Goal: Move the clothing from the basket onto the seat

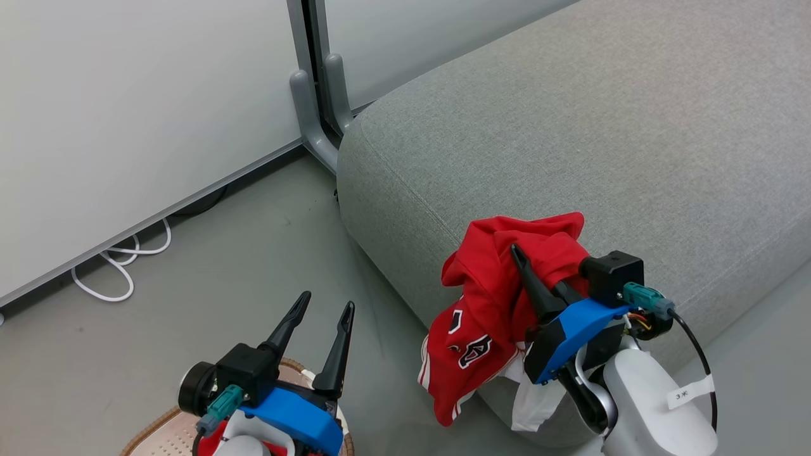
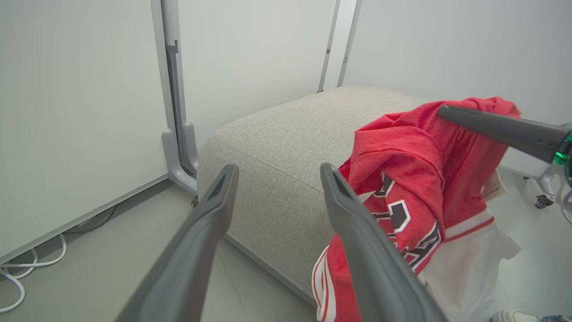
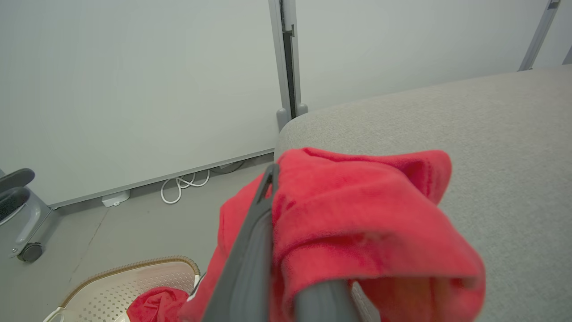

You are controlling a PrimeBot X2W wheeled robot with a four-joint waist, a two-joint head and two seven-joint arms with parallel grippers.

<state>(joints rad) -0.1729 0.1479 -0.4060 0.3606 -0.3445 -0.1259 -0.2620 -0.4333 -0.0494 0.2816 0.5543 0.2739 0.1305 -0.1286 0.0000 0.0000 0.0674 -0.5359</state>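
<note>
Grey woven seat fills two o'clock. The right gripper seemingly clamps a soft red jersey at its edge, while the left gripper has its fingers spread, empty.

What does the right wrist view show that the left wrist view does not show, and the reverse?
Right wrist view: the basket with red clothing inside. Left wrist view: the open left gripper and the white-and-black lettering on the lifted garment. Both: the garment, the grey seat, the white cable.
</note>
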